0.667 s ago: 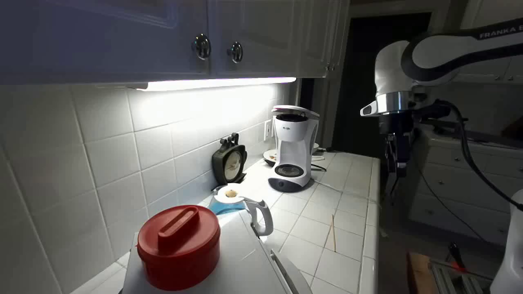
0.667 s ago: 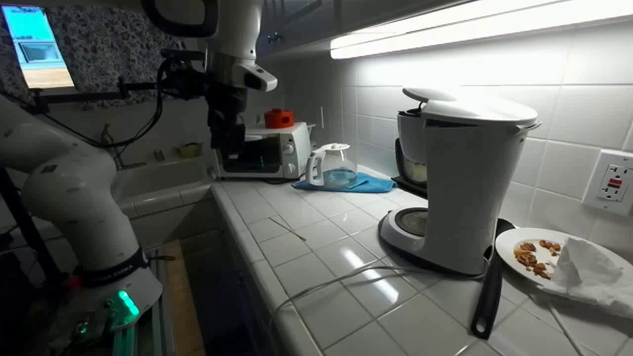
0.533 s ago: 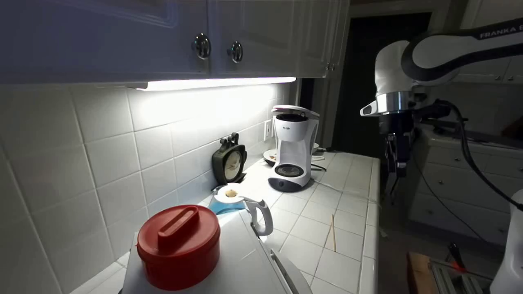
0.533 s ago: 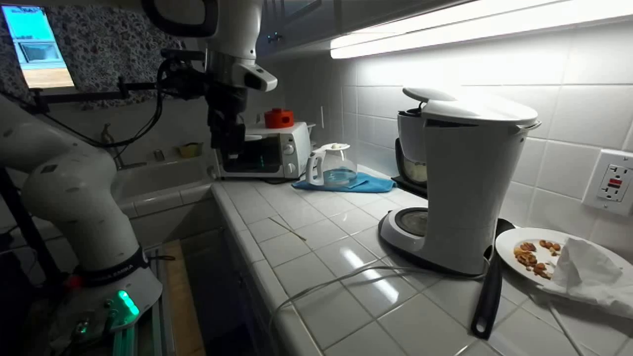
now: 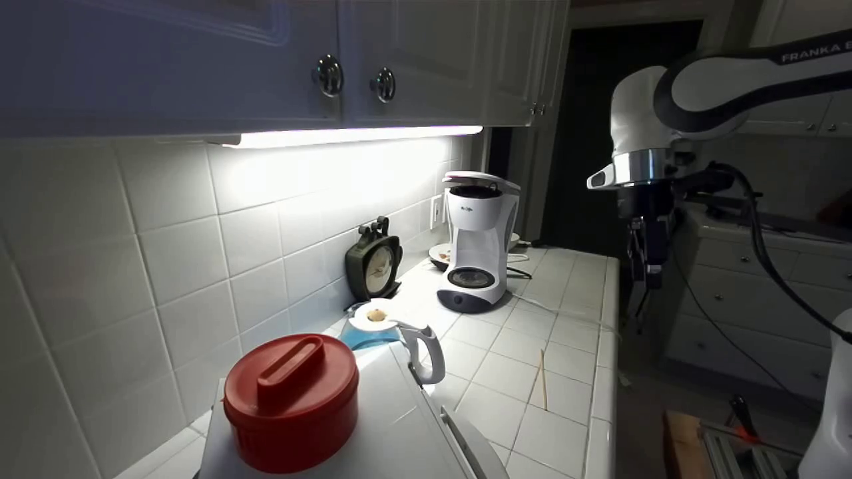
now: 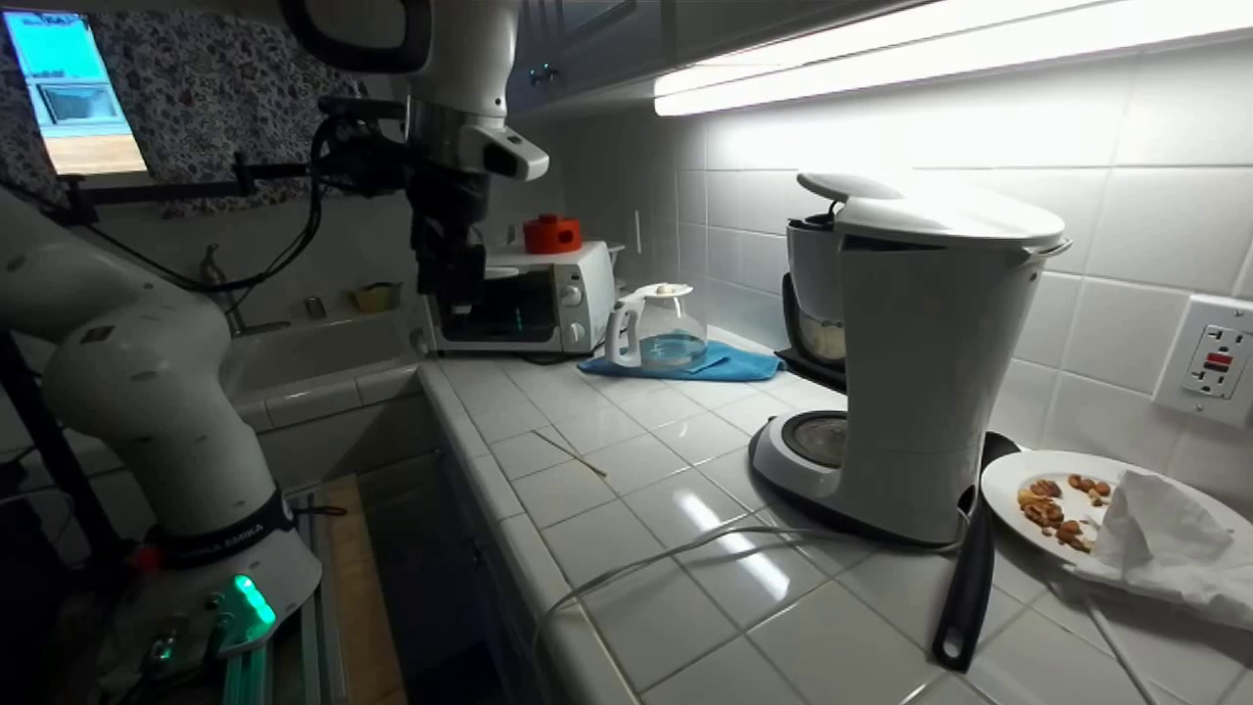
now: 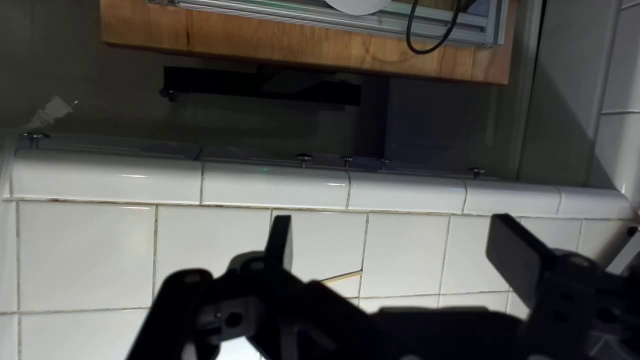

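Close by in an exterior view, a plate [image 6: 1077,462] of nuts [image 6: 1043,511] was seen just beside a coffee maker [image 6: 910,392]. Farther in, a thin stick [image 6: 570,453] was left lying on the tiled counter [image 6: 587,524], near the edge. The hand [image 7: 395,242] was held in the air, its fingers [image 7: 515,255] spread wide, nothing gripped. Behind it, a red container [image 6: 551,235] was set on a toaster oven [image 6: 533,311].

"What's glowing?"
"A light [image 5: 359,136] under cabinets [image 5: 432,66], along the counter's [image 5: 572,273] edge at the tiled wall [image 5: 186,259]."
"And the window [image 6: 73,98]?"
"In an exterior view, past the counter's far left corner, beside patterned curtain [image 6: 210,88]."
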